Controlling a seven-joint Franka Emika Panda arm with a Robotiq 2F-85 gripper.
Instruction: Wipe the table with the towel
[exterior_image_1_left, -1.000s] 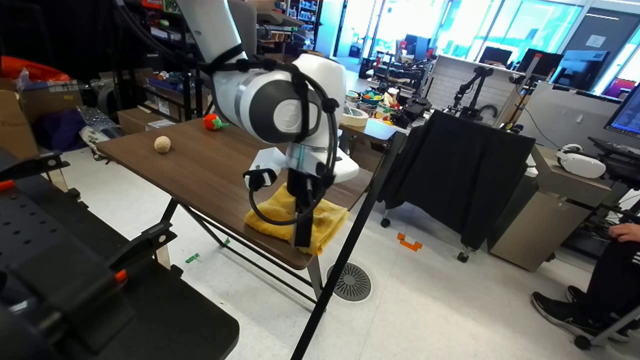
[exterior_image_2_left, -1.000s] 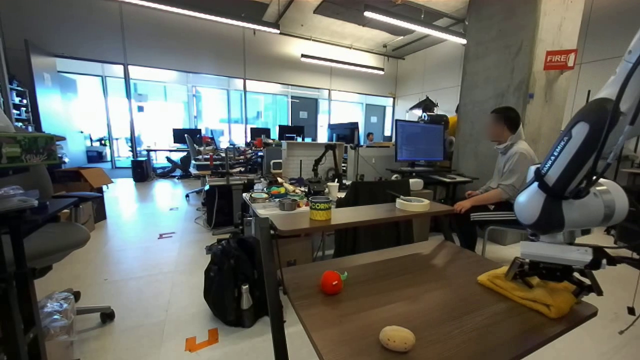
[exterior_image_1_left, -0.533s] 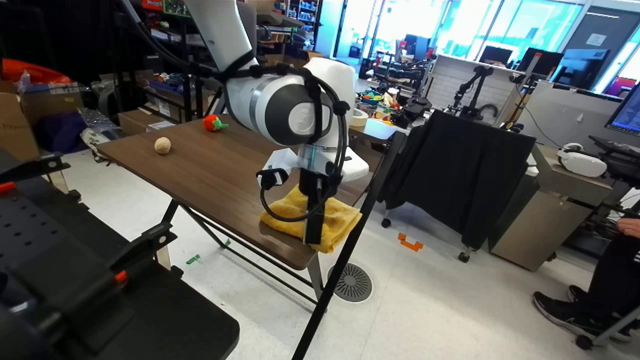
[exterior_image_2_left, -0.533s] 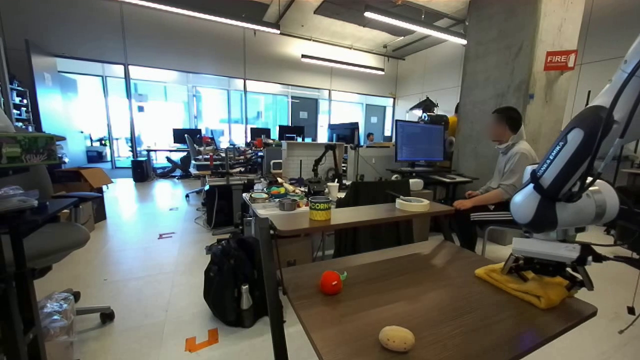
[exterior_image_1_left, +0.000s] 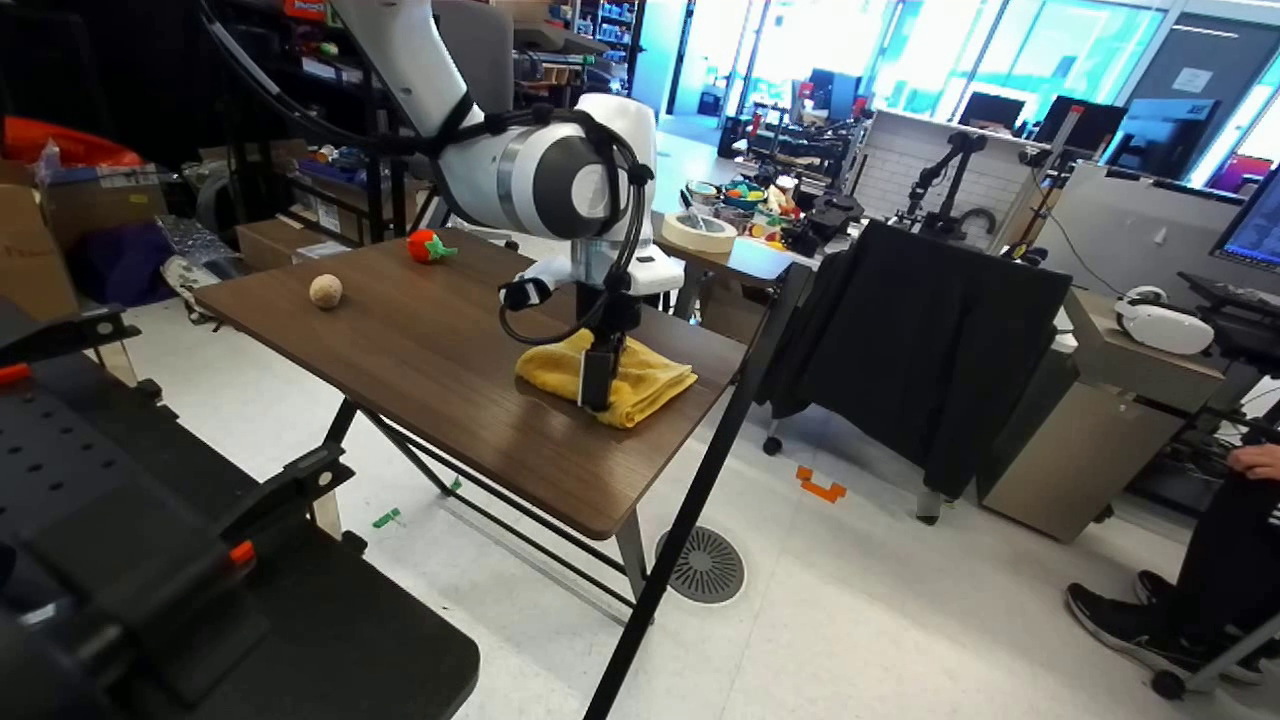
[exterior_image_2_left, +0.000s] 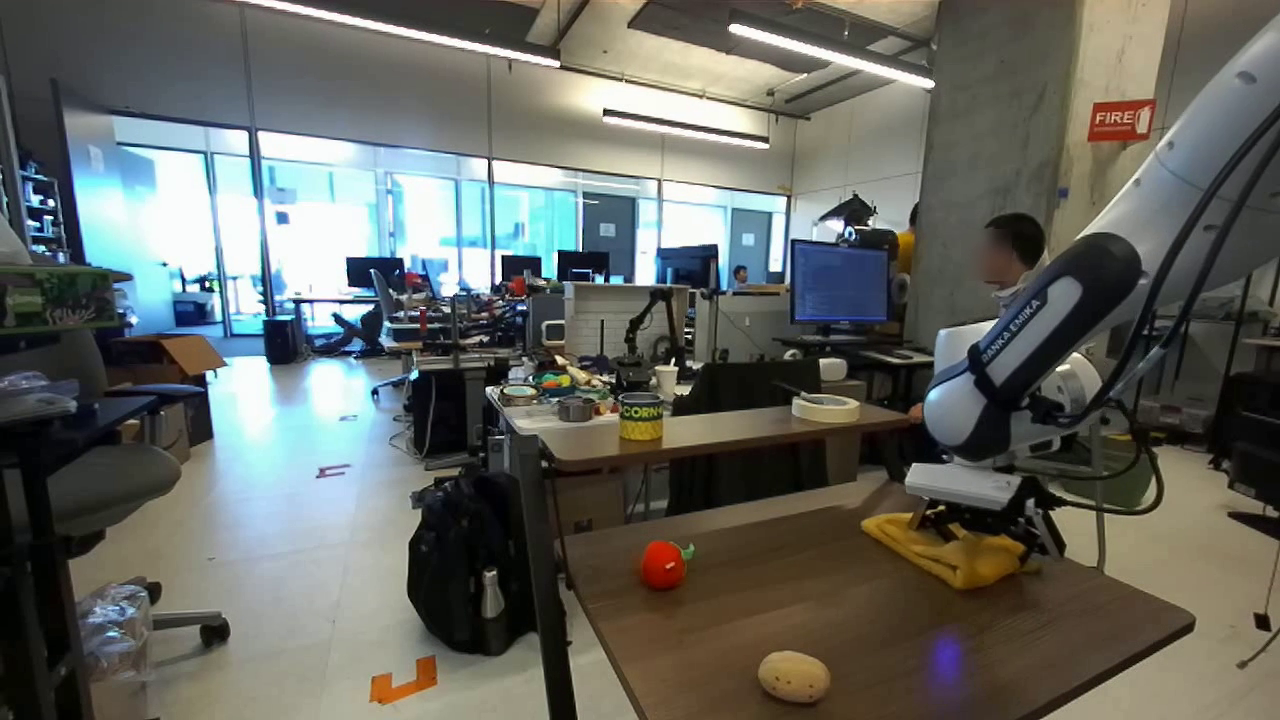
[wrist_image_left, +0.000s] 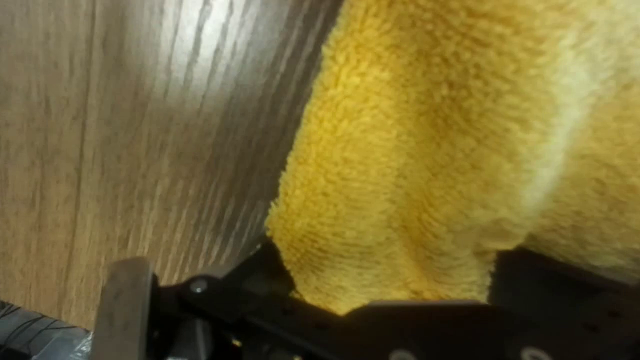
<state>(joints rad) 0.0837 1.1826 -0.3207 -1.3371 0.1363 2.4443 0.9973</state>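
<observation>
- The table (exterior_image_1_left: 420, 345) is a flat brown board with a wood grain and rounded corners; in the wrist view the grain runs in fine streaks at the left of the frame, under a whitish glare near the top.
- The arm (exterior_image_2_left: 1180, 190) has smooth white shells and black parts, and comes in from the upper right in an exterior view.
- The gripper (exterior_image_2_left: 985, 540) is dark and angular, down against the towel (exterior_image_2_left: 950, 572); its fingers (exterior_image_2_left: 1052, 540) stand wide apart, with yellow cloth between them.
- The towel lies on the table, in the middle of the frame in an exterior view (exterior_image_1_left: 650, 385). It is bright yellow, folded into a soft, roughly four-cornered pad. In the wrist view, where it fills the upper right, the pile is fuzzy, with soft creases and a paler band.
- Counted: one towel; two fingers; one red ball (exterior_image_2_left: 664, 565) with green on it and one oval beige ball (exterior_image_2_left: 794, 677) with dark dots, both on the table, well apart from the towel; one can (exterior_image_2_left: 641, 416) marked "CORN"; one tape roll (exterior_image_2_left: 826, 413); one black backpack (exterior_image_2_left: 465, 560), lower left of centre, with one bottle (exterior_image_2_left: 492, 595).
</observation>
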